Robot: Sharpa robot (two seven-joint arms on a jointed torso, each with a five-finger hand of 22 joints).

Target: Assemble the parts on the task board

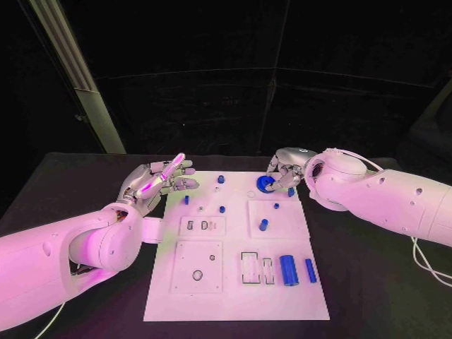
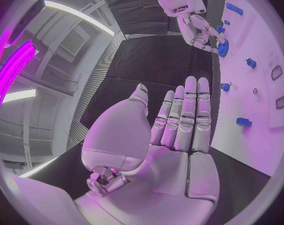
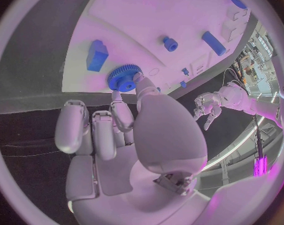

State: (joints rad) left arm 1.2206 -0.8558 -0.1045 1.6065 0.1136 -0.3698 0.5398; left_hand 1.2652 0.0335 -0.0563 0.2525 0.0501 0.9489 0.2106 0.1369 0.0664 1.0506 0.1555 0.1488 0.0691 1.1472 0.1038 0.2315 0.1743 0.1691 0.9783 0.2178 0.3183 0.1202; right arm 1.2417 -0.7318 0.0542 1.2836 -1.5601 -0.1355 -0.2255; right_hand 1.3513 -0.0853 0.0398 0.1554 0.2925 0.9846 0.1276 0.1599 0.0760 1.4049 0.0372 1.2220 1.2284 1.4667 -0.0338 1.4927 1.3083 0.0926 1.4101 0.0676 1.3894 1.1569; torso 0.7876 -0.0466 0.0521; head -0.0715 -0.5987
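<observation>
The white task board [image 1: 236, 296] lies in the middle of the black table. My right hand [image 1: 285, 168] hovers over the board's far right corner and pinches a blue gear [image 1: 265, 184] between thumb and a finger; the gear [image 3: 123, 78] sits at the fingertips just above the board [image 3: 148, 10]. My left hand [image 1: 160, 180] is at the board's far left corner, holding nothing. Its fingers [image 2: 189, 115] are stretched out flat. From the left wrist view, the right hand [image 2: 195, 22] with the gear [image 2: 223, 47] appears beyond them.
Small blue pegs [image 1: 223, 209] stand in the board's far half, with a short blue piece [image 1: 264, 225] in a square recess. A thick blue cylinder [image 1: 288, 270] and a slim one [image 1: 311, 270] lie at the near right, beside empty slots [image 1: 249, 268]. Black table surrounds the board.
</observation>
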